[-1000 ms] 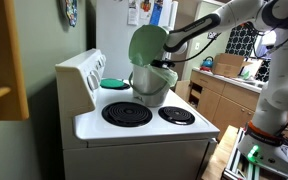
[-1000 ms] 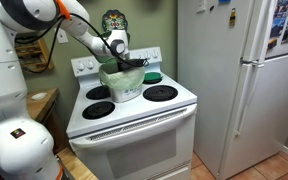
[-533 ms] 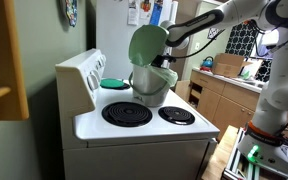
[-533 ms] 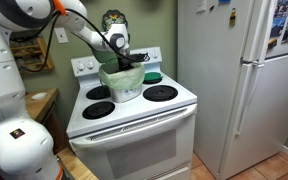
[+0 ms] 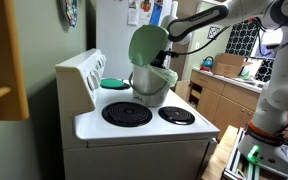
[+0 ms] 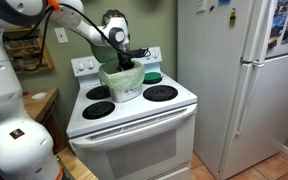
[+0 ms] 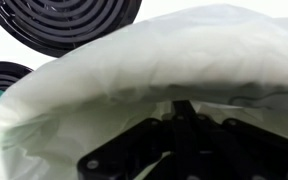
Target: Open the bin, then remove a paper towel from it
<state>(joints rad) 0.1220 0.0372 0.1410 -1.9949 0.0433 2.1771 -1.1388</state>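
One bin: the round grey bin (image 5: pixel 150 88) (image 6: pixel 122 85) stands on the white stove (image 6: pixel 134 125), in the middle of the top.
Lid: one pale green lid (image 5: pixel 146 44) is open and stands up at 12 o'clock over the bin's rim.
Inside the bin: a soft white lining (image 7: pixel 134 60) is draped over the bin's edge and fills most of the wrist view. I cannot tell if a paper towel is in there.
Hand: one gripper (image 5: pixel 165 55) (image 6: pixel 127 62) hangs at 12 o'clock over the bin's mouth, close to the rim. Its dark fingers (image 7: pixel 179 135) show at 6 o'clock in the wrist view. They are together, but I cannot tell if they are clamped on something thin.
Change: a second ago the gripper was lower, down at the bin's mouth. Now it is a bit higher. The bin, lid and disc are where they were.
Coils: three bare black coils (image 6: pixel 100 107) show in an exterior view. Two show at 11 o'clock in the wrist view.
Disc: one flat teal disc (image 5: pixel 114 83) (image 6: pixel 152 76) lies at 2 o'clock from the bin, near it.
Fridge: one white fridge (image 6: pixel 239 80) stands at 3 o'clock from the stove.
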